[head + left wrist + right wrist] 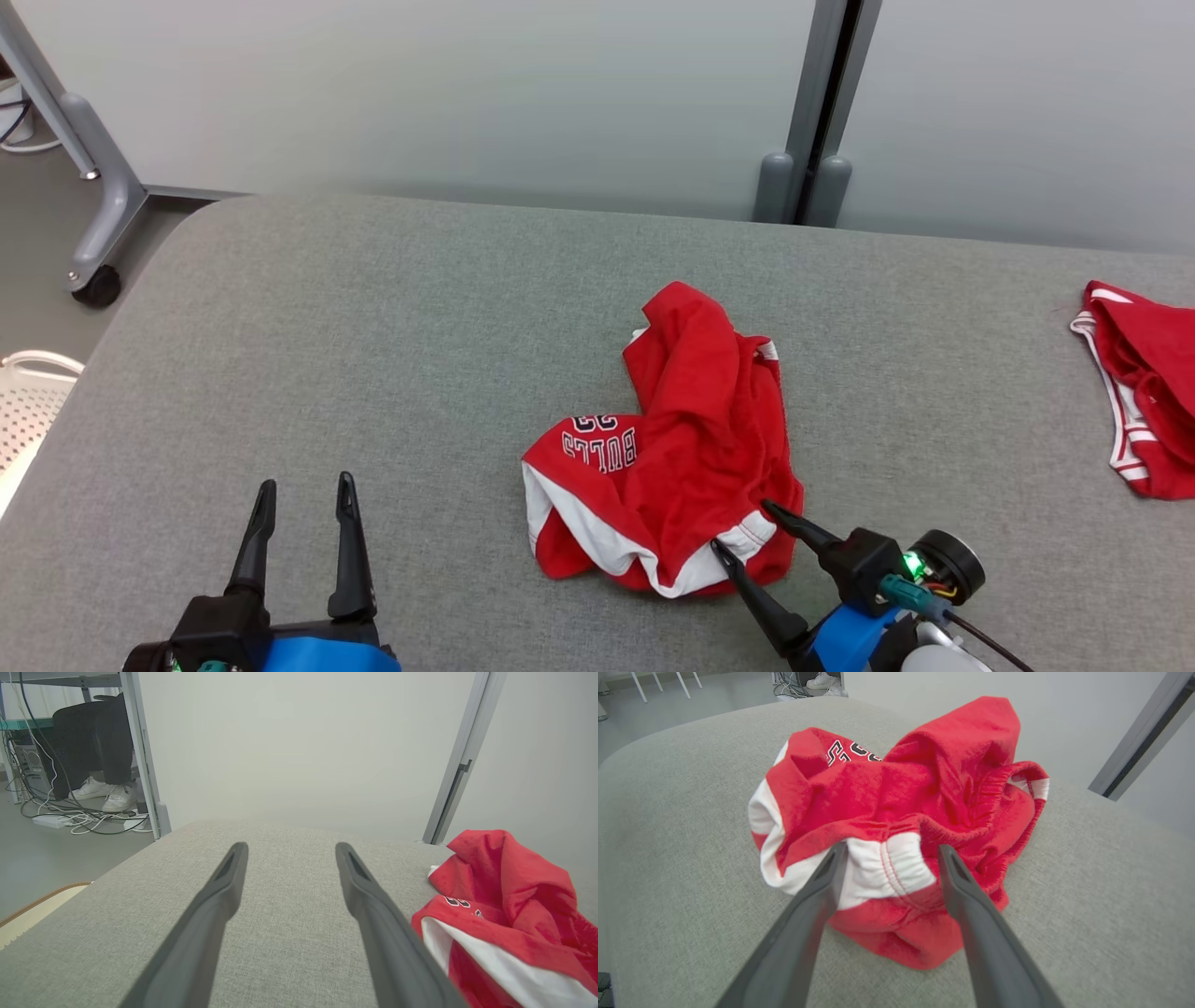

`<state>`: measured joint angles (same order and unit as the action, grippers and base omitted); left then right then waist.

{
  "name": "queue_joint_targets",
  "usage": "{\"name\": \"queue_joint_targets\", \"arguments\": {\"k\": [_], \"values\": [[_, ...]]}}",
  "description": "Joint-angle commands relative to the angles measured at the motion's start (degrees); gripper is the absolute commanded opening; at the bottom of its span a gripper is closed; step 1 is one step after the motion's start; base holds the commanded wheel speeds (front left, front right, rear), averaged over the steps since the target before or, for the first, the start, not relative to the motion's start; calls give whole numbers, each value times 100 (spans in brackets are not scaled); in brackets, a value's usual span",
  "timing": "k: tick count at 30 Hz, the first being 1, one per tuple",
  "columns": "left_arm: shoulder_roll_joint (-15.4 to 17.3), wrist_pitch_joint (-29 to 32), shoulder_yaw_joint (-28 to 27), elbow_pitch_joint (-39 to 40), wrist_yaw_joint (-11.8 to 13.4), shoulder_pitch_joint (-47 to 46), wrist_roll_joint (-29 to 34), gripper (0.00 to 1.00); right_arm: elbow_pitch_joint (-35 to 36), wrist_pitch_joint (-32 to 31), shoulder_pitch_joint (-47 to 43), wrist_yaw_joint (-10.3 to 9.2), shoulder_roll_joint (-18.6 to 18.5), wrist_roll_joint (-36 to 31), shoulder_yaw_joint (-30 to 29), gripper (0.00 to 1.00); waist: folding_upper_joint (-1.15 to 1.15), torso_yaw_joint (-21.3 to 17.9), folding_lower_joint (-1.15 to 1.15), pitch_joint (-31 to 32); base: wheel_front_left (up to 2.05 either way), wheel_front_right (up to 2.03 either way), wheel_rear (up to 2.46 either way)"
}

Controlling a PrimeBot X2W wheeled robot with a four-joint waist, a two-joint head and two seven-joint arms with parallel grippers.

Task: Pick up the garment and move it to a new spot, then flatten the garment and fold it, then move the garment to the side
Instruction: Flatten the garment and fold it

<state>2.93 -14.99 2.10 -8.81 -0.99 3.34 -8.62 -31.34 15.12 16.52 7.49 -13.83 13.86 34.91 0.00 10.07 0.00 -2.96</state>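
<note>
Where the grey woven-fabric tabletop (373,308) spreads across the head view, with pale frosted wall panels (467,84) behind its far edge, the crumpled red garment with white trim (681,439) lies a little right of the middle. It is bunched into a heap: black-and-white lettering shows on its left fold, and a white-banded hem faces the robot. A second red garment with white stripes (1144,392) sits well apart at the tabletop's right edge, cut off by the frame.

The right gripper (740,524) is at the heap's near edge, its two dark fingers spread wide. In the right wrist view the fingertips (838,854) stand on either side of a puckered white stretch of hem, which lies between them unpinched, so this gripper has hold of nothing. The left gripper (307,482) is at the lower left with bare tabletop around it, well apart from the garment, fingers likewise wide apart and empty.

Off the tabletop's left edge a grey metal leg on a black caster (119,201) stands on the floor, with a white perforated basket (28,401) nearer. Under a desk in the left wrist view are a person's dark-trousered legs (88,732) and white shoes (117,799).
</note>
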Motion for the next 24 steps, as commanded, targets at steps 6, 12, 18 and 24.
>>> {"name": "queue_joint_targets", "arguments": {"k": [6, 12, 18, 24], "values": [[-4, -25, 100, 35, 63, -155, -39, 100, -722, -3, 503, 1, -44, 411, 682, 48, 0, 128, 0, -158, 0, 0, 0], [-6, -25, 57, 41, 118, -78, -85, 100, -704, -2, 680, 1, -69, 791, 697, 0, 0, 27, 0, -183, 0, 0, 0], [-6, -25, -6, 28, 102, -38, -46, 100, -276, -2, 266, 1, -182, 772, 70, 0, 0, -271, 0, -109, 0, 0, 0], [-4, -25, -8, 28, 59, -91, -14, 100, 113, -2, -350, 1, -304, 655, -774, 0, 0, -495, 0, -64, 0, 0, 0]]}}
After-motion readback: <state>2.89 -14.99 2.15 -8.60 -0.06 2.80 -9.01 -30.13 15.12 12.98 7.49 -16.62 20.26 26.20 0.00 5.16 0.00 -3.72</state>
